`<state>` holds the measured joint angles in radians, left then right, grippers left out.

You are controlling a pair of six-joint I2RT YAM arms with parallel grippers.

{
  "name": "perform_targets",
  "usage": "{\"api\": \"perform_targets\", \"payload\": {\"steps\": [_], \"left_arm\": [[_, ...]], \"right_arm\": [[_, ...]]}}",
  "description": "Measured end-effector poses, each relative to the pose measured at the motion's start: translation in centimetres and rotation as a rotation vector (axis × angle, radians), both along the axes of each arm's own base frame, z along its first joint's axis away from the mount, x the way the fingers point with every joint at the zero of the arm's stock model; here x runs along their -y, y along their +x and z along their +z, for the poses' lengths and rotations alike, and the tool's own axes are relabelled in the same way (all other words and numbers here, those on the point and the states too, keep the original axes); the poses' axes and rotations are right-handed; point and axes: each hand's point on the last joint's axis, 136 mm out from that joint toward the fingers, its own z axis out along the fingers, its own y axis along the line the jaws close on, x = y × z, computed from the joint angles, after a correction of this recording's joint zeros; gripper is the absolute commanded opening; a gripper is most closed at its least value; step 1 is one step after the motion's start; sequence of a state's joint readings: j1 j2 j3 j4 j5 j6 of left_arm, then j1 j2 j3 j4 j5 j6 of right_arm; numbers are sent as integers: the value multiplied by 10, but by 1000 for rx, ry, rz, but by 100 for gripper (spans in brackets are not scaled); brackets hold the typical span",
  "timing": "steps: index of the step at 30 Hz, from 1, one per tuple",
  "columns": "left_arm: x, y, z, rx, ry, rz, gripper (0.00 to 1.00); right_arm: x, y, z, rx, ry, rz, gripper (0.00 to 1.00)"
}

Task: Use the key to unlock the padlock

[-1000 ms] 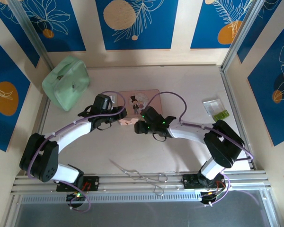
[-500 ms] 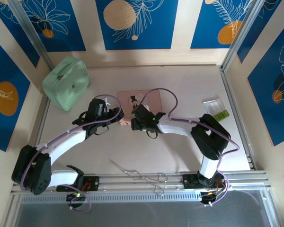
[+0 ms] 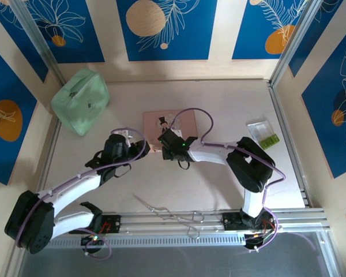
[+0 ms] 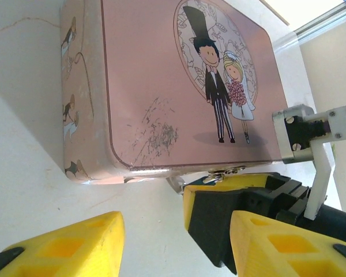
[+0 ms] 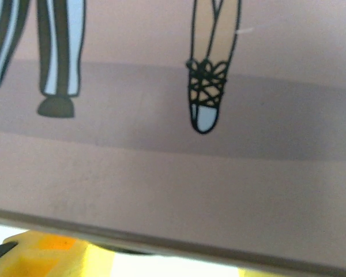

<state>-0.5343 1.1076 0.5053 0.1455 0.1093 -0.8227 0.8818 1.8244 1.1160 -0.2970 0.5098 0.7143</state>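
Near edge of the pink box [image 3: 172, 122] is crowded: right gripper [image 3: 164, 148] right at it, left gripper [image 3: 140, 148] just beside. Open table [image 3: 124, 109] toward the green pouch [image 3: 81, 100].

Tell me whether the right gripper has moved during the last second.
Yes. The right gripper has shifted left along the near edge of the pink box, which stayed put.

pink box [image 3: 151, 128] mid-table; green pouch [image 3: 81, 101] far left; forceps [image 3: 167, 212] near edge; clear tray [image 3: 262, 131] right
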Motion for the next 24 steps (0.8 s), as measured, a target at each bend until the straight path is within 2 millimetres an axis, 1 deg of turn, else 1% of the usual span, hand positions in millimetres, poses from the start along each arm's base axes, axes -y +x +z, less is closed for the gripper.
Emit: {"api": "perform_targets", "payload": {"steps": [6,13,15,24], "left_arm": [[2,4,5,22,-17,9,50],[4,6,-4,2,-8,8,49],[4,6,-3,3,-8,8,49],[4,7,-5,2,-8,7,49]], "right_arm": [[-3,1,0,-2,-2,3,50],[-9,5,-2,-11,-16,-12,43],[-10,6,-1,-14,-23,-15,39],[-1,0,-5,-53,-64,-28,30]]}}
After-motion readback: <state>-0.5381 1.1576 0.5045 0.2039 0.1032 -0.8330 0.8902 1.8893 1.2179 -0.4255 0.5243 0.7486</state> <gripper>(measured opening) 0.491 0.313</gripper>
